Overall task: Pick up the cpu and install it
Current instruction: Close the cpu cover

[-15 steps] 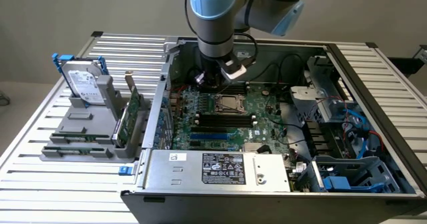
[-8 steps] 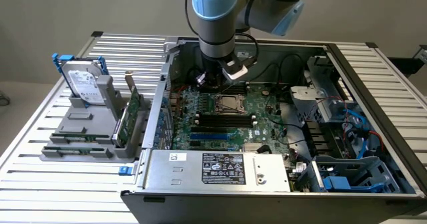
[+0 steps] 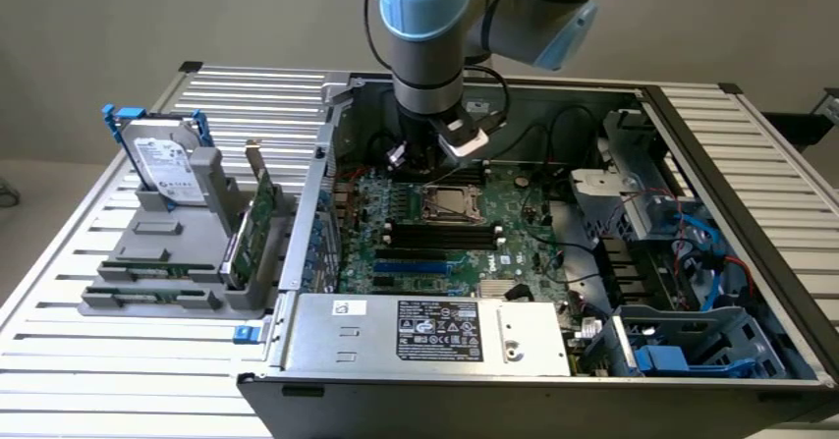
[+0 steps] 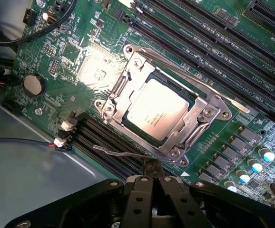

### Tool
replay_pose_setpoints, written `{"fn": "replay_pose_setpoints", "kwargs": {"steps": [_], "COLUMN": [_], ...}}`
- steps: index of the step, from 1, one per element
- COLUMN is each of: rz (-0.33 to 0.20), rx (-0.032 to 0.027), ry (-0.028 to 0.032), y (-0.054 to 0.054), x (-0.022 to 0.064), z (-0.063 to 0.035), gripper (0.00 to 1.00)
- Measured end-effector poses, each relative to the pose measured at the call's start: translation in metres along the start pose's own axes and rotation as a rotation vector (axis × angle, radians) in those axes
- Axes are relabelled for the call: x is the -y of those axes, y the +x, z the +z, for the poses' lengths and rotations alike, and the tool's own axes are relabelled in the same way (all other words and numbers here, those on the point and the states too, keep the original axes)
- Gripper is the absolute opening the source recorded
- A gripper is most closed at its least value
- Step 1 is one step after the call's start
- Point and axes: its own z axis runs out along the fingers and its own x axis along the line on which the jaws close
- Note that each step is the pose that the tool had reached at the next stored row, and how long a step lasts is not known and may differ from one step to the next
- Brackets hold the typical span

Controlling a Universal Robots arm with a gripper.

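While the arm [image 3: 426, 27] hangs overhead, cpu [image 4: 154, 111]: silvery-grey square, flat inside socket frame [image 4: 201, 114].
Edges: frame rim all round; top uncovered.
Gripper [image 4: 152, 166]: jaws together, empty.

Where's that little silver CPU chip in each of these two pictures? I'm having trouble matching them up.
Exterior view: the cpu sits mid-picture, inside the metal socket frame on the green motherboard, right beneath the arm.
Wrist view: the cpu lies flat inside the same socket frame, seen close up.
Shared landmark: the socket frame, with black memory slots beside it.
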Motion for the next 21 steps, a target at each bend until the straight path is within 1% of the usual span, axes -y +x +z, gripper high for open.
{"fn": "replay_pose_setpoints", "kwargs": {"steps": [21], "rz": [-0.003], "rx": [0.0009], "ry": [0.0001], "y": [0.0047], "x": [-0.0048], "z": [0.0049], "gripper": [0.11]}}
